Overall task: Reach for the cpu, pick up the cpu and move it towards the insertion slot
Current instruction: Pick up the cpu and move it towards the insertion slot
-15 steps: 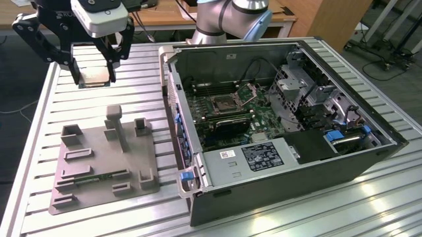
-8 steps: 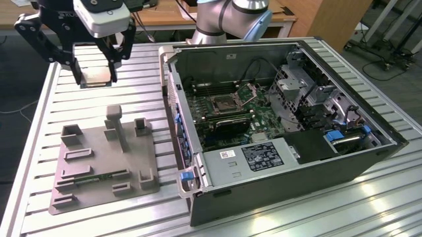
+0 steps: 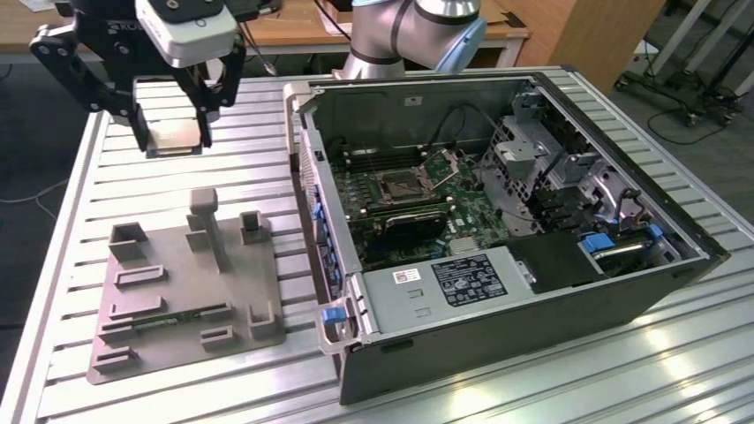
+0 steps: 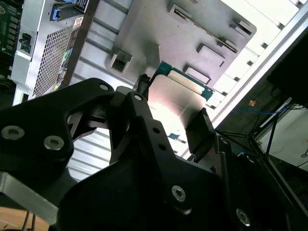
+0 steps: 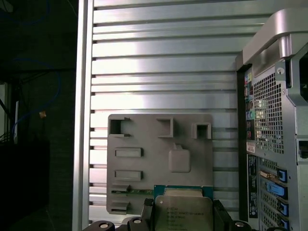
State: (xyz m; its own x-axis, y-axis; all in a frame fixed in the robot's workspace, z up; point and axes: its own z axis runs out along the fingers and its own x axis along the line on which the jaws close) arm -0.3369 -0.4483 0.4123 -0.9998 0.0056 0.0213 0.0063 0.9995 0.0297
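The small, flat, square, silver-topped cpu point(image 3: 175, 124) is clamped in the black hand point(image 3: 175, 144) above the ribbed aluminium desk point(image 3: 130, 177), well apart from the silvery-framed square insertion slot point(image 3: 401, 185) inside the open grey computer case point(image 3: 495, 327)

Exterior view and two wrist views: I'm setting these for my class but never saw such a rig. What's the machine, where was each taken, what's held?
The machine is a robot arm ending in a black pincer. The exterior view looks on from off the arm; both wrist views ride near the pincer. On the slatted metal table lie a grey parts tray and an open computer case, its insertion slot showing inside. The pincer is shut on the cpu, held above the table.
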